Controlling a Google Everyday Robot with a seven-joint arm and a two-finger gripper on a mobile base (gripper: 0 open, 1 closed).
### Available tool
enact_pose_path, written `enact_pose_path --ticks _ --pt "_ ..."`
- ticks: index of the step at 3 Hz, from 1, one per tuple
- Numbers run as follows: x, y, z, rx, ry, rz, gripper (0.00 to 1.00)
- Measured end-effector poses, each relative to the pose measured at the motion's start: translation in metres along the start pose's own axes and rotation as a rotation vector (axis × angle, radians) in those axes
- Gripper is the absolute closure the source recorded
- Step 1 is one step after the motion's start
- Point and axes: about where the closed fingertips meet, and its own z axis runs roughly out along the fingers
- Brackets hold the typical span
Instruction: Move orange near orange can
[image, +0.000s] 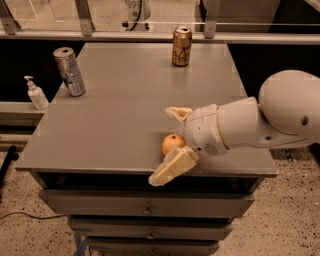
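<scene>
The orange lies near the front edge of the grey table. My gripper comes in from the right, open, with one cream finger behind the orange and the other finger in front of it. The fingers stand on either side of the fruit without closing on it. The orange can stands upright at the far edge of the table, well away from the orange.
A silver-grey can stands at the table's left side. A white pump bottle sits on a lower ledge at the left. Drawers are below the tabletop. A rail runs behind the table.
</scene>
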Motion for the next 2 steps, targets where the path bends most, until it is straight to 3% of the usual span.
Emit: enact_pose_path --ticks 1,2 --pt "0.015 -0.007 0.006 0.004 0.014 0.009 0.00" --pt "0.028 -0.012 0.005 0.007 0.014 0.024 0.18"
